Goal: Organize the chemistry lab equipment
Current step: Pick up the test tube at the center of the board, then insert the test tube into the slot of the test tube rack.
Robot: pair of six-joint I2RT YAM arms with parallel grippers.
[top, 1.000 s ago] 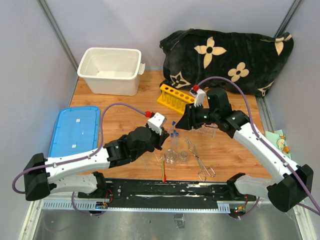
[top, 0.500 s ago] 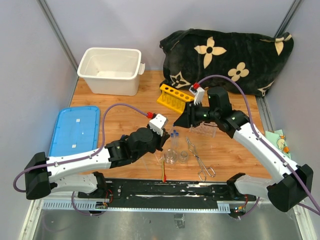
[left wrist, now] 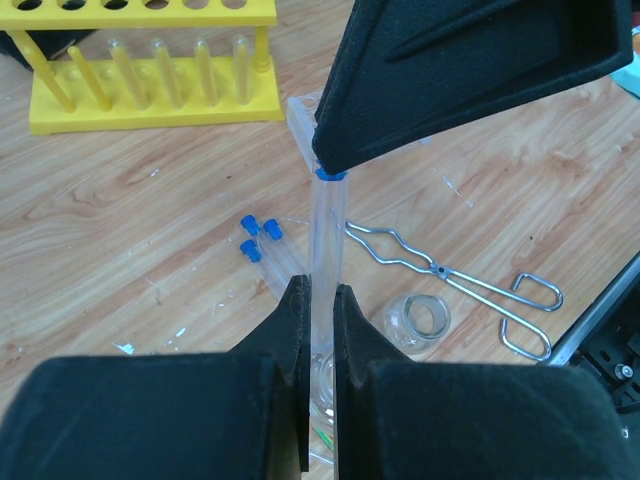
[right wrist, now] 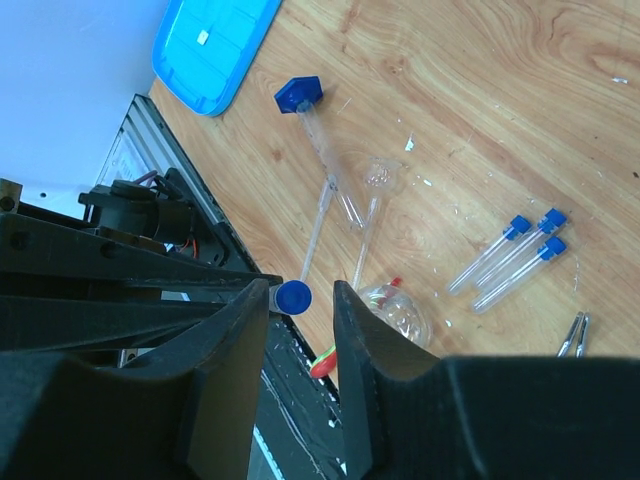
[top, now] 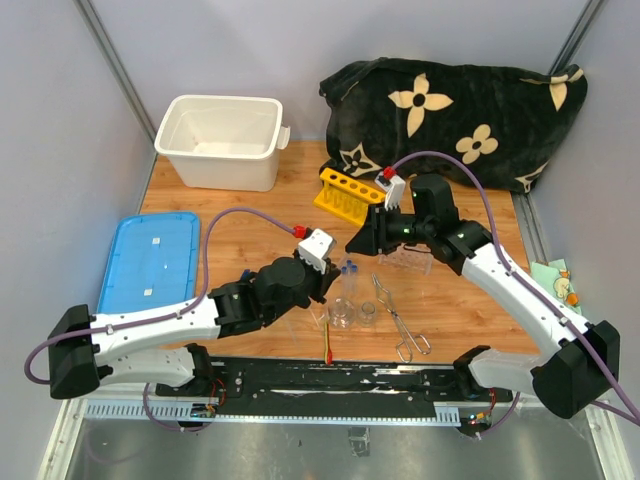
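Left pincer (left wrist: 320, 292) is clenched tight on a blue-capped clear tube (left wrist: 328, 225), cap end up, right at the middle of the desk (top: 250, 205)! Right pincer (right wrist: 302, 288) sits over the top, its fingers parted either side of the blue cap (right wrist: 292, 297). A gap shows on one side, so it is released, no grip.

It's crowded all round. Small glass beakers (top: 342, 315) stand just at 6 o'clock of the tube, with the metal tongs (top: 400, 322) at 4 o'clock. The red-tipped stick (top: 327, 343) lies by the front rail. Three more capped tubes (right wrist: 512, 252) lie loose on the wood, and the thin rods (right wrist: 320, 225) are at their 9 o'clock in the right wrist view. The yellow holed tube rack (top: 350, 195) is at 12 o'clock and the clear plastic rack (top: 408, 260) at 2, under the right arm.

Farther out are a white tub (top: 220, 140) at 11, a blue lid (top: 150, 260) flat at 9, and a black flowered cloth (top: 450, 110) heaped at 1. The top is light wood, the walls grey, with metal struts running up them.
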